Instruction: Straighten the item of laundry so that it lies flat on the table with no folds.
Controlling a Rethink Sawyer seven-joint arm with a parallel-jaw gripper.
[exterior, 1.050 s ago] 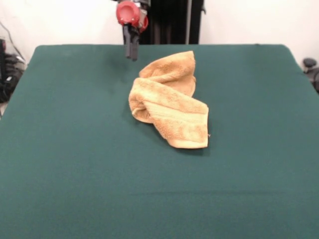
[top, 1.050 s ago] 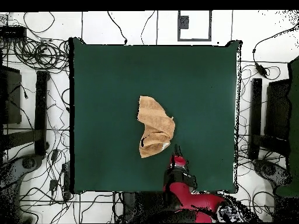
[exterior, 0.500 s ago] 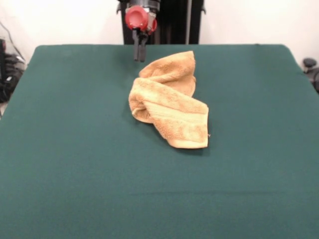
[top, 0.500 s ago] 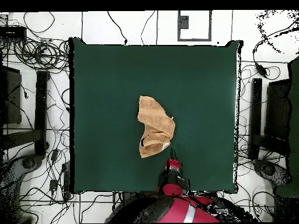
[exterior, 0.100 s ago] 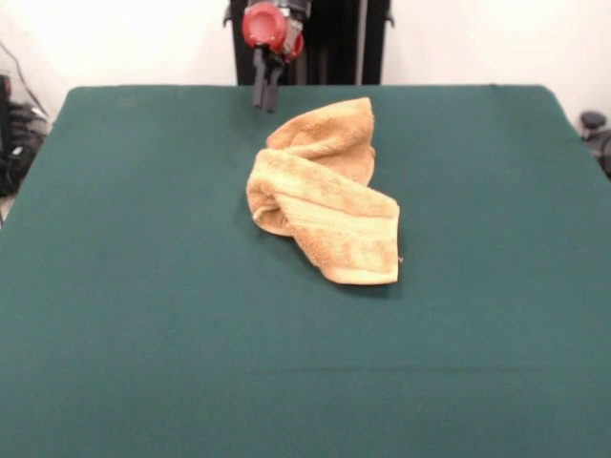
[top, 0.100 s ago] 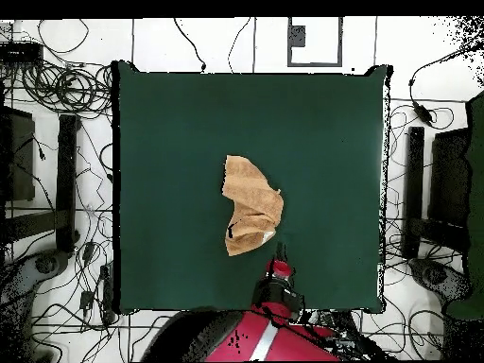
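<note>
— Where's the towel (exterior, 0.100 s ago: 325,191)?

— Mid-table, bunched and folded over itself. I have the claw (exterior, 0.100 s ago: 264,98) above its far end, not touching; fingers are open, holding nothing.

— Next?

— I'd say approach: drop onto an edge, pull outward. Green table (exterior, 0.100 s ago: 143,315) otherwise bare; cables (top, 0.100 s ago: 57,90) on the floor around it.

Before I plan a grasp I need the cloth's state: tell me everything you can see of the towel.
The towel is tan-orange terry cloth, crumpled and folded over itself into a twisted, elongated heap, not flat. A woven band runs across its nearer flap. It lies near the middle of the green table, resting only on that. The gripper hangs beside its far end, apart from it.
</note>
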